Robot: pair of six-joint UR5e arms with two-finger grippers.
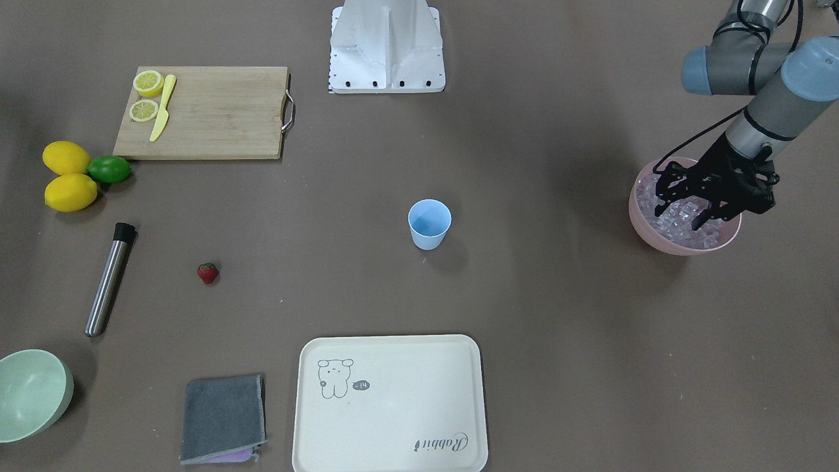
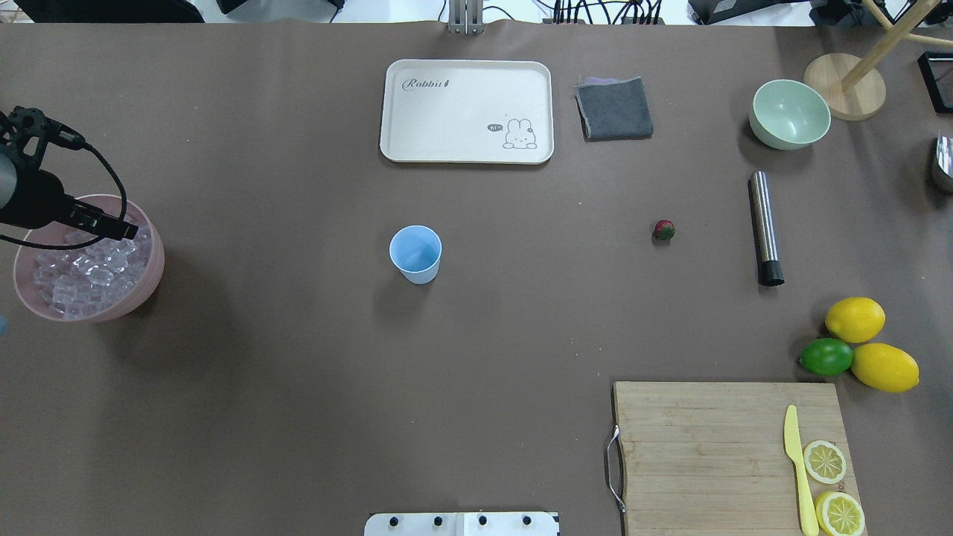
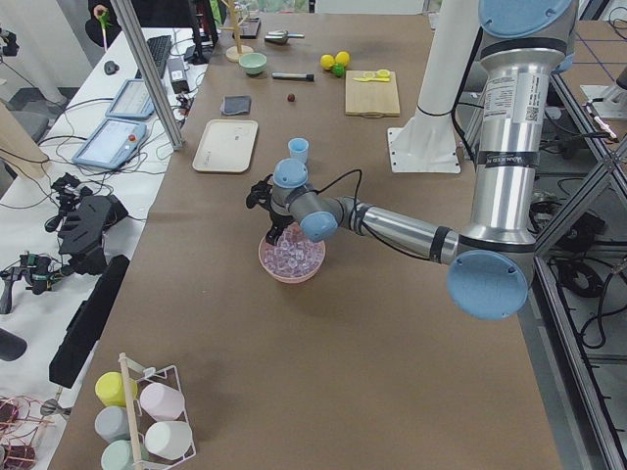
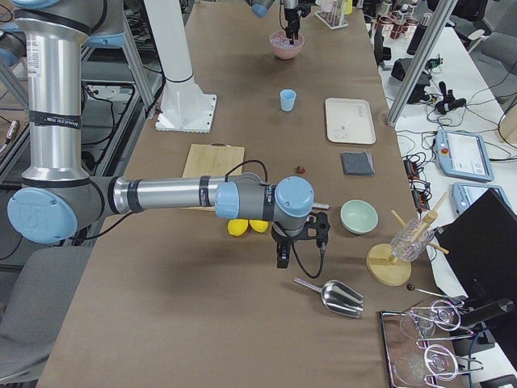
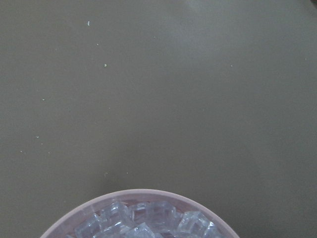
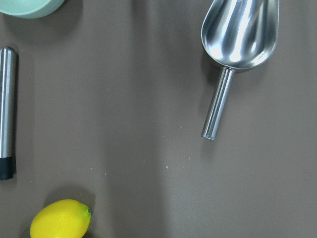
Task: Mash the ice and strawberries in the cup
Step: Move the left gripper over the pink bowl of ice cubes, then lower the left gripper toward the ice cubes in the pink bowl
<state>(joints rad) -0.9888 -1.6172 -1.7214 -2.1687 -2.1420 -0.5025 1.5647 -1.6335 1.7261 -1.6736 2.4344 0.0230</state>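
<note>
Status: early in the task, loading not done.

- Cup (image 1: 429,224) stands upright near the centre of the worktop (image 1: 557,295). Its inside shows plain blue, with no cubes and no fruit visible. It is well apart from both arms.
- Ice (image 2: 78,279) is heaped in the pink bowl (image 1: 682,249) at the worktop end on the robot's left.
- Left end effector (image 1: 683,214) is just above that bowl with its fingers spread apart and tips clear of the cubes. No cube sits between them. The left wrist view shows mostly bare worktop, with part of the bowl's rim and some cubes at the bottom edge.
- Strawberry (image 1: 208,273) lies alone on the worktop, between the cup and the steel muddler (image 1: 110,278) and nearer the muddler. It touches nothing.
- Right end effector (image 4: 283,257) hangs over bare worktop near the lemons (image 4: 238,227) and a metal scoop (image 6: 240,32). Only the side view shows it, and it is open.

Judgement: the step in hand looks like picking ice from the bowl.

Done: nothing in the cup.

Left to do:
1. Carry ice to the cup.
2. Add the strawberry.
3. Take up the muddler and mash.

Risk: the cubes are smooth and small and may slip from a two-finger pinch. The light cup may tip under muddler pressure unless it is steadied.
</note>
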